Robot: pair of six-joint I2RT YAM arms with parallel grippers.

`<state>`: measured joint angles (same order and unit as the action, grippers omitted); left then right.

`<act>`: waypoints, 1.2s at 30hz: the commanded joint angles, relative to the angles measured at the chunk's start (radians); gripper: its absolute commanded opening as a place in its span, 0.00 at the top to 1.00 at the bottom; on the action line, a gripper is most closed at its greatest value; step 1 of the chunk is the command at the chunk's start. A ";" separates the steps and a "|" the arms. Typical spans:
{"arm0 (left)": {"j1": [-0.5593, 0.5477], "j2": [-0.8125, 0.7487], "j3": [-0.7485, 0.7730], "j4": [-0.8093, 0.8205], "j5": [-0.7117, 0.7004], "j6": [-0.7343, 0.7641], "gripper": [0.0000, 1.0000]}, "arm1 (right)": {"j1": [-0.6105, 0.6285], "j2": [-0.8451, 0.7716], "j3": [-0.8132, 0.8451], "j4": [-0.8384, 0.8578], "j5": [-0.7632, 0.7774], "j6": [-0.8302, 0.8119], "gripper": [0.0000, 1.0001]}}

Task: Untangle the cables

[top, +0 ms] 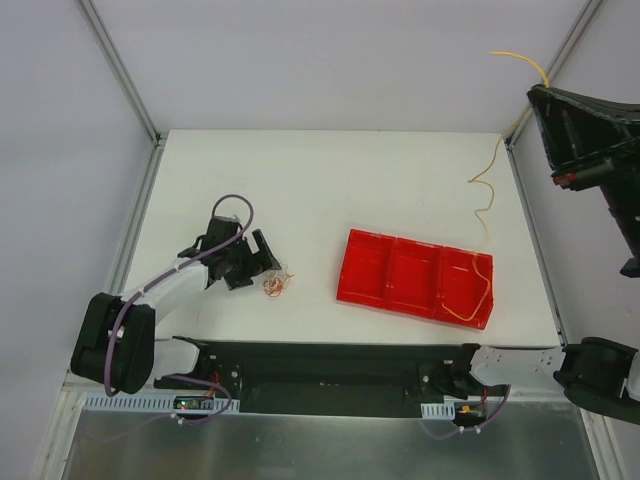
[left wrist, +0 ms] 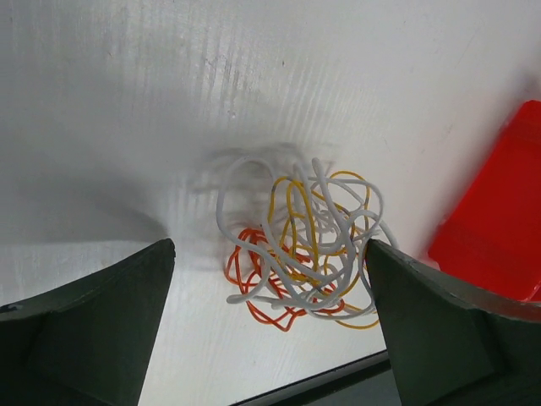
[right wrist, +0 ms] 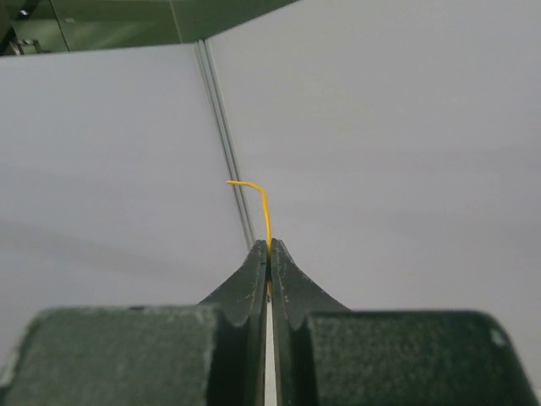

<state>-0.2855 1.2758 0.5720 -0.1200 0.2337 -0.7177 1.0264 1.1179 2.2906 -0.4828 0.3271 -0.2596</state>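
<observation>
Thin curly white, yellow, orange cables (left wrist: 300,245) tangled between spread left claw (left wrist: 269,254); right claw (right wrist: 269,249) pinches yellow strand (right wrist: 265,211).

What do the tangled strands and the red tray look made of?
Tangle of cables: thin plastic-coated wire, probably; smooth, slightly glossy white, yellow and orange strands that hold stiff springy loops. Red tray: likely moulded hard plastic, uniform glossy colour with raised dividers. The yellow cable in the right claw looks alike.
</observation>
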 commanded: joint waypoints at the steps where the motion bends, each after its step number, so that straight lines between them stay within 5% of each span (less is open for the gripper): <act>1: 0.012 -0.122 0.074 -0.098 0.013 0.081 0.04 | 0.001 0.019 -0.081 0.026 0.058 -0.059 0.99; 8: 0.049 -0.291 0.297 -0.165 0.039 0.113 0.01 | 0.003 0.013 -0.143 0.020 0.069 -0.066 0.99; 17: 0.062 -0.237 0.638 -0.175 0.045 0.129 0.01 | 0.000 -0.035 -0.353 0.065 0.113 -0.073 0.99; 24: 0.062 -0.185 0.692 -0.075 0.134 0.115 0.01 | -0.123 -0.038 -0.556 0.115 0.047 0.018 0.99; 30: 0.063 -0.119 0.635 -0.063 0.102 0.215 0.01 | -0.301 0.055 -0.426 0.098 -0.198 0.183 0.99; 36: 0.083 -0.050 0.586 -0.056 0.242 0.218 0.01 | -0.322 0.154 -0.200 -0.036 -0.252 0.181 0.99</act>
<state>-0.2073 1.1938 1.1744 -0.2077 0.3889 -0.5472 0.7136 1.2736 1.9461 -0.4889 0.1547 -0.1146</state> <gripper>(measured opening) 0.990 0.015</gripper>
